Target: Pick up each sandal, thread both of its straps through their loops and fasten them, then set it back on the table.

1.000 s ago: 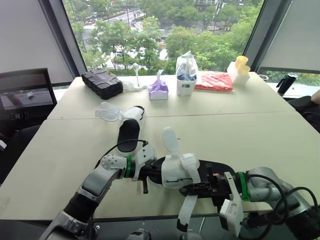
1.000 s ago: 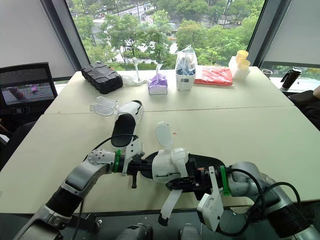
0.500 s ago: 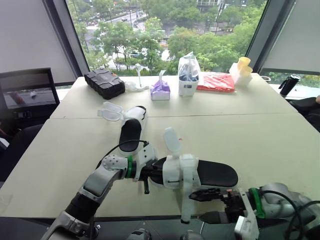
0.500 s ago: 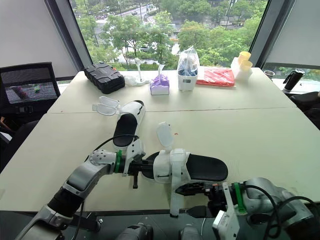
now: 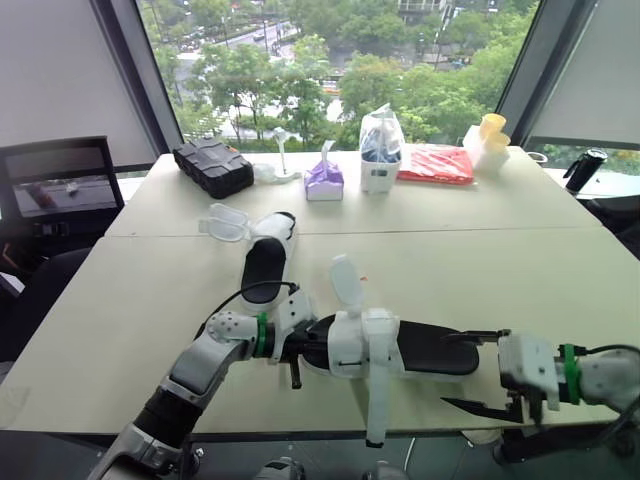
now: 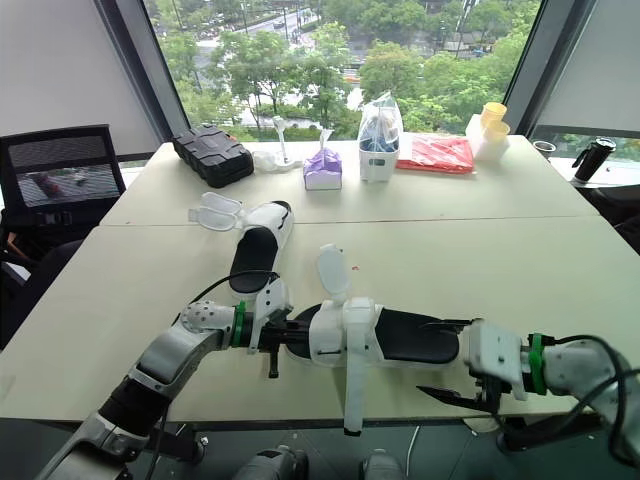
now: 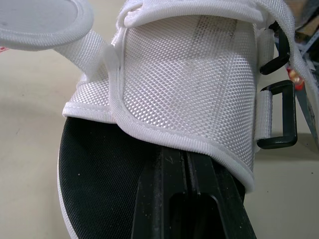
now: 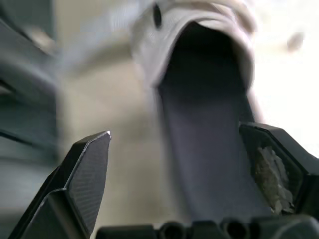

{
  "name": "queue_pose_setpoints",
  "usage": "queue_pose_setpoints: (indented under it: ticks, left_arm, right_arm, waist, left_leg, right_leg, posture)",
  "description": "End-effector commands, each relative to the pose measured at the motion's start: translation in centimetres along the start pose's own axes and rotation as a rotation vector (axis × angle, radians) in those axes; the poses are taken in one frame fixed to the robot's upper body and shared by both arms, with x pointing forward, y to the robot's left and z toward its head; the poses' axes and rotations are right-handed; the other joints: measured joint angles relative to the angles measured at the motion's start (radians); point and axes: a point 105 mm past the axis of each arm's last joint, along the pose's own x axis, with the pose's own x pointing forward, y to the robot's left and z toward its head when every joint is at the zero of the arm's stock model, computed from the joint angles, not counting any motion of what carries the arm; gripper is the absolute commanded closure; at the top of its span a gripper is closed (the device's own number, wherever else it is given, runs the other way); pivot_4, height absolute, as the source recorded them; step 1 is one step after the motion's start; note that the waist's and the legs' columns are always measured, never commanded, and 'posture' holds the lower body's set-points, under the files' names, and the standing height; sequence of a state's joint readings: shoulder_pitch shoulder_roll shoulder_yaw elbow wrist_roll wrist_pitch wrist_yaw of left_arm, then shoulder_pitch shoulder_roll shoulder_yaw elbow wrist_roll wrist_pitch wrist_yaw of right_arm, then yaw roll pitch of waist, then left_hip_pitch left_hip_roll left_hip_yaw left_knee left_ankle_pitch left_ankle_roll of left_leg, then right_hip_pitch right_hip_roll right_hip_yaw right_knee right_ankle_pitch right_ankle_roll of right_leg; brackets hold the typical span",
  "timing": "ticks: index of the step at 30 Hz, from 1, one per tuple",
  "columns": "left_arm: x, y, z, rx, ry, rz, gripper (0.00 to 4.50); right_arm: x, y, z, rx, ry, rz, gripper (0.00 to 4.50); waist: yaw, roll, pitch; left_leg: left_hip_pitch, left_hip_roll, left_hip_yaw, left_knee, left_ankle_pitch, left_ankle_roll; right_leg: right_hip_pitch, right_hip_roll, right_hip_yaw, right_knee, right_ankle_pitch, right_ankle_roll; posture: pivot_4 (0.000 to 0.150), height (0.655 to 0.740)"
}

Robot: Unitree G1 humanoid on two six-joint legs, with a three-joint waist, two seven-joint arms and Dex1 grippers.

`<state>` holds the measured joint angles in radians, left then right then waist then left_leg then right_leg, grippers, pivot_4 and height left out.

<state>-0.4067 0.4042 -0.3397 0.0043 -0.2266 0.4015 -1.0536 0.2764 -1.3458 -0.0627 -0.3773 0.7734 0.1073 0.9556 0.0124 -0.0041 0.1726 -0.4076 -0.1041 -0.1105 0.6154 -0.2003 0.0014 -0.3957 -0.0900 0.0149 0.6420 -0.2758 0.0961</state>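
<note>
While the left gripper (image 5: pixel 296 345) clamps the sandal's (image 5: pixel 425 350) left end, its heel lies beside the right gripper's (image 5: pixel 450 370) far finger. Those right jaws stand wide apart.

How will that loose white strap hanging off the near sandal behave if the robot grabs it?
Probably floppy: the strap droops straight down past the edge of the table from the near sandal. Likely light, being thin woven webbing like the mesh upper. It may swing or twist when the open right gripper pinches it.
</note>
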Motion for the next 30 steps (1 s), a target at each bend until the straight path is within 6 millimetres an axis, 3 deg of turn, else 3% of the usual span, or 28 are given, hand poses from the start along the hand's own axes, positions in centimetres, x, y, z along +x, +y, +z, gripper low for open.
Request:
queue_pose_setpoints:
  ticks: [1,5,10,23,30]
  left_arm:
    - [0.7,-0.9,-1.5,-0.030,0.048,-0.035,4.50]
    - [0.7,-1.1,-1.4,-0.031,0.048,-0.037,4.50]
    - [0.6,-1.3,-1.5,-0.034,0.050,-0.036,4.50]
    - [0.5,-1.8,-1.6,-0.049,0.052,-0.033,4.50]
    - [0.4,-1.9,-1.6,-0.052,0.055,-0.030,4.50]
  right_arm:
    - [0.0,1.6,1.3,0.261,-0.023,0.110,0.09]
    - [0.2,2.1,1.3,0.453,-0.008,0.161,0.09]
    - [1.9,2.9,0.8,0.594,0.008,0.215,0.09]
    - [7.2,4.7,0.8,0.650,-0.010,0.289,0.09]
    - [8.9,4.3,0.9,0.661,-0.035,0.281,0.09]
  waist:
    - [0.001,0.000,0.000]
    - [0.002,0.001,-0.001]
    - [0.003,0.000,0.000]
    - [0.002,-0.001,-0.002]
    - [0.002,-0.002,-0.003]
  left_leg:
    - [-0.001,0.000,0.000,0.000,-0.001,0.000]
    - [-0.004,0.001,0.001,-0.001,-0.004,0.002]
    - [-0.007,-0.001,0.003,-0.001,-0.005,0.007]
    - [-0.008,-0.002,0.002,-0.001,-0.005,0.007]
    - [-0.008,-0.002,0.002,0.000,-0.005,0.007]
  right_leg:
    - [0.000,0.000,0.000,-0.001,0.000,0.000]
    - [0.001,-0.001,-0.002,-0.010,0.000,0.000]
    - [0.000,-0.004,-0.003,-0.014,0.000,0.002]
    - [-0.002,-0.004,-0.005,-0.013,0.001,0.003]
    - [-0.002,-0.004,-0.005,-0.013,0.002,0.006]
  posture:
    - [0.150,0.7400]
    - [0.150,0.7400]
    - [0.150,0.7400]
    - [0.150,0.7400]
    - [0.150,0.7400]
